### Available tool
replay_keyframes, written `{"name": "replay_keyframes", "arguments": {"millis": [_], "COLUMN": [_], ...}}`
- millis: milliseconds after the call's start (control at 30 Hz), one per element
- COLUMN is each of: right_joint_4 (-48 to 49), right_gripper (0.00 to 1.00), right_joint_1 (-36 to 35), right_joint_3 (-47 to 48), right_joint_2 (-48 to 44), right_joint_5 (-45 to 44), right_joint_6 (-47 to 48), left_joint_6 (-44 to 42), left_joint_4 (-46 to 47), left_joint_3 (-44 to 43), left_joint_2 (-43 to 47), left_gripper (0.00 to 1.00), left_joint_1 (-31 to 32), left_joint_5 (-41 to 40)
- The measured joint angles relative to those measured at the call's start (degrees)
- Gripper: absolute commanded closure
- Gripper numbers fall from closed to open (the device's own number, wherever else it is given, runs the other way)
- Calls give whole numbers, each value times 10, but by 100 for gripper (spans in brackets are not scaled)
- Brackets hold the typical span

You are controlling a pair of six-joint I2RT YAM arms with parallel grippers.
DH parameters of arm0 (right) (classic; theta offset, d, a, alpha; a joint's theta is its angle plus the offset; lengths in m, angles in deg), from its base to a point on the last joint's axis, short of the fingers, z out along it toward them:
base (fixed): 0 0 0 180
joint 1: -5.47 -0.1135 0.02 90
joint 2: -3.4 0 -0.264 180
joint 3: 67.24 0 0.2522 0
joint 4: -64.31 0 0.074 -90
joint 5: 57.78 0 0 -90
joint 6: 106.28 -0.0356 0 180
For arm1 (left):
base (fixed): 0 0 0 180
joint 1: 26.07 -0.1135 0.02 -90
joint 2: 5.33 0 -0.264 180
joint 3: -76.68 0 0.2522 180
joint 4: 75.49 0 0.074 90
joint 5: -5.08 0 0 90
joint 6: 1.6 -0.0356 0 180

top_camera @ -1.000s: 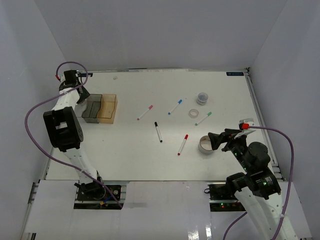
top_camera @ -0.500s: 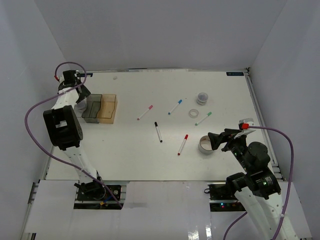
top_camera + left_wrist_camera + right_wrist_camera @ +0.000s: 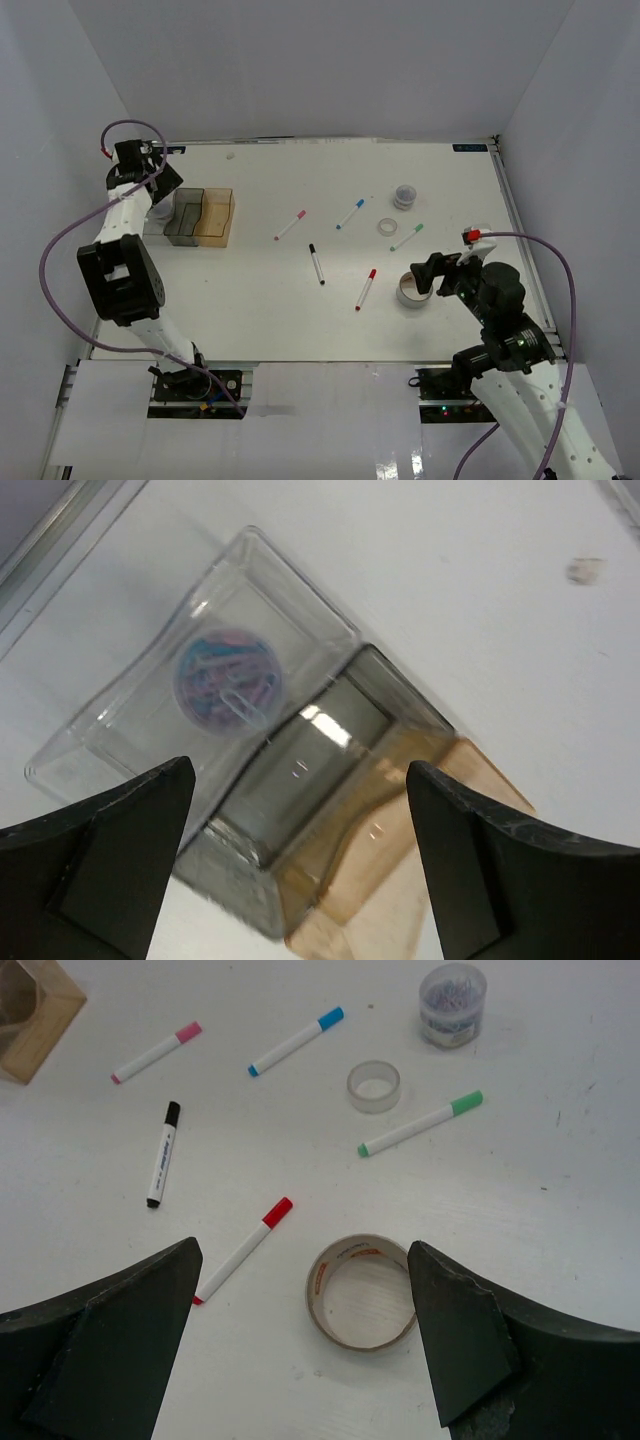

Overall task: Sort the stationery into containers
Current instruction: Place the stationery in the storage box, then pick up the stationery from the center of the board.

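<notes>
My left gripper (image 3: 163,182) is open and empty above the three bins. In the left wrist view, the clear bin (image 3: 120,745) holds a round jar (image 3: 227,676) of coloured paper clips, next to the smoky grey bin (image 3: 300,770) and the amber bin (image 3: 400,830). My right gripper (image 3: 300,1350) is open and empty, just short of the large tape roll (image 3: 318,1285). Pink (image 3: 155,1052), blue (image 3: 295,1042), green (image 3: 420,1124), black (image 3: 164,1155) and red (image 3: 243,1250) markers lie on the table. A small tape roll (image 3: 374,1103) and a second jar (image 3: 452,1002) stand beyond.
In the top view the grey bin (image 3: 183,218) and amber bin (image 3: 214,216) sit at the far left, the stationery mid-right around the large roll (image 3: 411,290). White walls surround the table (image 3: 260,310). A purple cable loops off each arm.
My right arm has shifted only slightly and is still just short of the large tape roll. My left wrist has drawn back a little toward the far left corner.
</notes>
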Motion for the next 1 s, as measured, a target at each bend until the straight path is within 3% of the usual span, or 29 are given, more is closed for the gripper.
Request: {"name": "replay_keyframes", "arguments": {"millis": [133, 300, 400, 600, 833, 1000], "right_joint_4": [-7, 30, 53, 91, 108, 120], "right_gripper": [10, 10, 10, 10, 10, 10], "right_joint_1": [0, 0, 0, 16, 49, 62], "right_joint_3": [44, 101, 155, 276, 438, 526], "right_joint_2": [95, 214, 330, 600, 819, 914], "right_joint_5": [-9, -57, -93, -124, -125, -123], "right_joint_6": [-6, -14, -7, 20, 47, 58], "left_joint_6": [1, -30, -42, -45, -56, -57], "left_joint_4": [11, 35, 47, 72, 83, 72], "left_joint_3": [77, 204, 299, 418, 482, 486], "left_joint_2": [131, 292, 397, 572, 586, 574], "left_gripper": [2, 2, 2, 2, 2, 2], "left_joint_1": [20, 143, 191, 207, 245, 252], "left_joint_5": [62, 122, 166, 202, 191, 178]}}
